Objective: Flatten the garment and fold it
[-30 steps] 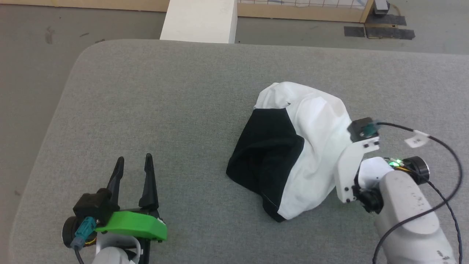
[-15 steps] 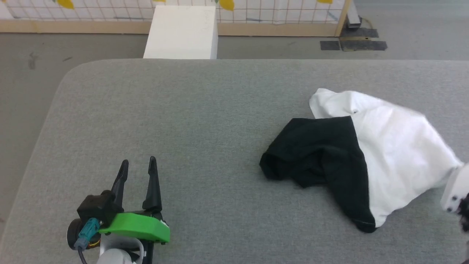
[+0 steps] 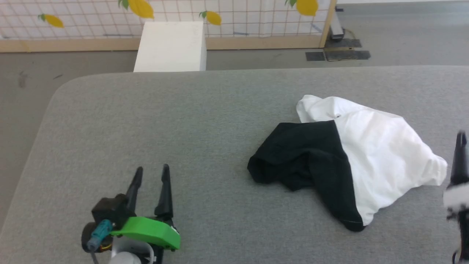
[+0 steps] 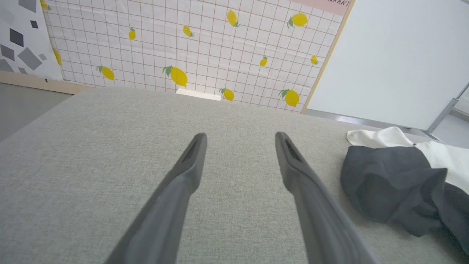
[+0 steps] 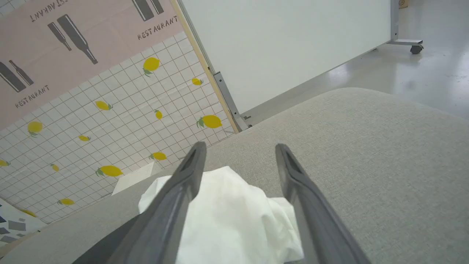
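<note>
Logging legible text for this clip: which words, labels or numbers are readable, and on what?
"RESTAURANT": printed repeatedly beside bottle shapes on the pink wall panel, right wrist view; one copy upside down.
"RANT": cut-off word end on the pink strip at the top edge, left wrist view.
The garment shows no print.

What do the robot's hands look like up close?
Each gripper has two long, dark, tapering fingers. The left gripper sits on a black block with a bright green cover, a teal plug and a white wrist. The right gripper has a white piece behind its fingers.
</note>
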`<state>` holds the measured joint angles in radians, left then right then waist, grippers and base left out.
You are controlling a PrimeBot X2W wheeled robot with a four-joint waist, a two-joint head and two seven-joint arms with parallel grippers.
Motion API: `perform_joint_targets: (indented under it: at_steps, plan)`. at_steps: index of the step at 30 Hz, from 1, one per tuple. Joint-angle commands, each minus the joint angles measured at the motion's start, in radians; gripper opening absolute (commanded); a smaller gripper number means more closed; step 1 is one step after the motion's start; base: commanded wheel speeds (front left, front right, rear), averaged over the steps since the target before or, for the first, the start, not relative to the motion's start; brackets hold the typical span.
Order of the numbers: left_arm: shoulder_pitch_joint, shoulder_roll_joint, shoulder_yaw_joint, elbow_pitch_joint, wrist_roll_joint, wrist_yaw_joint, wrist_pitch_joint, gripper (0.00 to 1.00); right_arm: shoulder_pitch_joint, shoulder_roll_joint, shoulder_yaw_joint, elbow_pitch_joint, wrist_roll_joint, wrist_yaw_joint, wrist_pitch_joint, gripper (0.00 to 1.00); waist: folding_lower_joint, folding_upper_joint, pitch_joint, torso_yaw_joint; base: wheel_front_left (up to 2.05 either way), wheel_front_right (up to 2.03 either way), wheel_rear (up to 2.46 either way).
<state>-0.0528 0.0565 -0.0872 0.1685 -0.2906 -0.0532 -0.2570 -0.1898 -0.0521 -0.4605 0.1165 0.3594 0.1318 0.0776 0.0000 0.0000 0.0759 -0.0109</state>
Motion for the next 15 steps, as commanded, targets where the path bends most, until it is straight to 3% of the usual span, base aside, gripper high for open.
perform_joint_targets:
  at_steps: [1,5,8,15]
  plan:
    - [-0.026,-0.005,-0.017,0.014,-0.01,-0.009,0.004,1.0,0.05,0.001,0.013,0.003,0.037,-0.001,-0.038,1.0,0.0,0.0,-0.016,-0.026,0.0,0.0,0.0]
    - [-0.085,-0.005,-0.092,0.057,-0.018,-0.034,0.083,1.0,0.124,0.002,0.058,0.035,0.104,-0.001,-0.107,1.0,0.0,0.0,-0.017,-0.063,0.0,0.0,0.0]
    - [-0.285,0.044,-0.276,0.151,0.012,-0.073,0.311,1.0,0.136,0.002,0.119,0.061,0.129,-0.001,-0.144,1.0,0.0,0.0,0.011,-0.122,0.0,0.0,0.0]
    - [-0.459,0.095,-0.424,0.296,-0.027,-0.077,0.675,1.0,0.1,0.002,0.14,0.059,0.132,-0.001,-0.155,1.0,0.0,0.0,0.057,-0.173,0.0,0.0,0.0]
